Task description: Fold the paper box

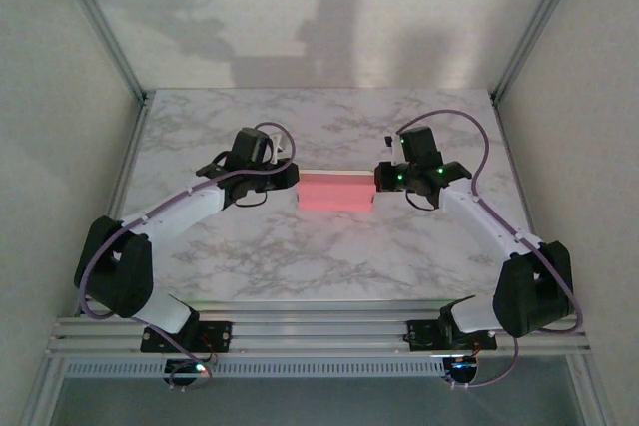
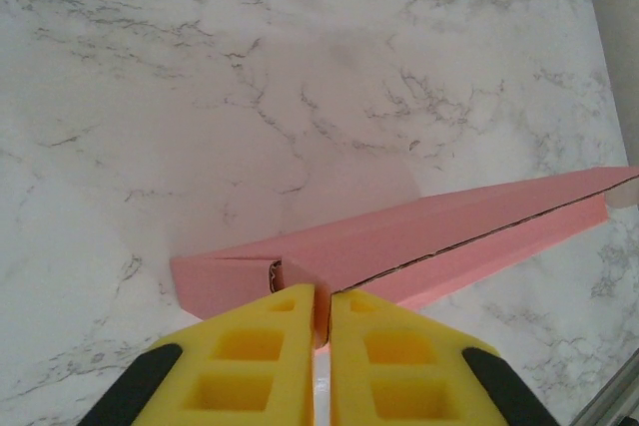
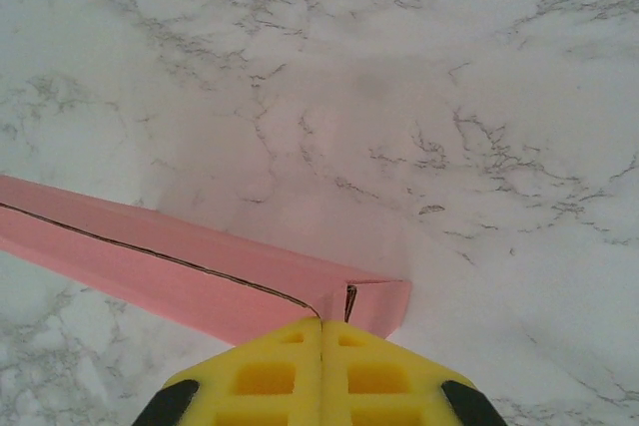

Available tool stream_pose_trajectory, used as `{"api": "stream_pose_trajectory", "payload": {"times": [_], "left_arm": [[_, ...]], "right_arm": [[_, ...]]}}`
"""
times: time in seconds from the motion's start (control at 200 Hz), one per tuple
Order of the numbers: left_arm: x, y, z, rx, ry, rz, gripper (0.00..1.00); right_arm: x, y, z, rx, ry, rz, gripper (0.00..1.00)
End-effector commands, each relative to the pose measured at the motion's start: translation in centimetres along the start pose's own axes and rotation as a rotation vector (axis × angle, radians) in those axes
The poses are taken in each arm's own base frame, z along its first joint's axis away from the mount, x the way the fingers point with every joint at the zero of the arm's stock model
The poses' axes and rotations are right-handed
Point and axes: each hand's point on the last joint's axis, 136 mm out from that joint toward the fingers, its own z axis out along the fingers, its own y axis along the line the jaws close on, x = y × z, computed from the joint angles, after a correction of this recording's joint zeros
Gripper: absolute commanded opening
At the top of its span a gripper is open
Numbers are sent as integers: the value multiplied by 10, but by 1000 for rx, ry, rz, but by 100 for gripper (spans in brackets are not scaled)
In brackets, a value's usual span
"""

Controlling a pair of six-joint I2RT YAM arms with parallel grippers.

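The paper box point(image 1: 336, 192) shows its pink face as a long, low folded shape at the middle of the marble table, between both arms. My left gripper point(image 1: 293, 179) sits at its left end. In the left wrist view the left gripper point(image 2: 321, 308) is slightly open, its yellow fingers point(image 2: 250, 346) around an upright pink flap of the paper box point(image 2: 439, 231). My right gripper point(image 1: 382, 179) is at the right end. There the right gripper point(image 3: 321, 326) is shut, its pads meeting on the thin end wall of the paper box point(image 3: 180, 261), where a dark seam runs in.
The marble table point(image 1: 329, 266) stretches all round the box. An aluminium rail point(image 1: 319, 331) carrying both arm bases runs along the near edge. Slanted frame posts point(image 1: 135, 97) and pale walls close in the left, right and back sides.
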Motion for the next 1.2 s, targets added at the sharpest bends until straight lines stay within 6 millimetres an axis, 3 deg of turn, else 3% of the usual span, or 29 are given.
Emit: {"api": "stream_pose_trajectory", "payload": {"times": [0.0,0.611,0.911,1.196], "left_arm": [[17,10,1,-44,39,-23,12],[20,9,3,-46,48,-21,11],[22,12,4,-57,53,-18,11],[22,13,4,-64,55,-13,11]], "right_arm": [[22,-6,5,30,53,38,0],[32,-7,11,50,65,102,0],[45,-13,13,127,86,-28,0],[40,-22,2,184,54,-103,0]]}}
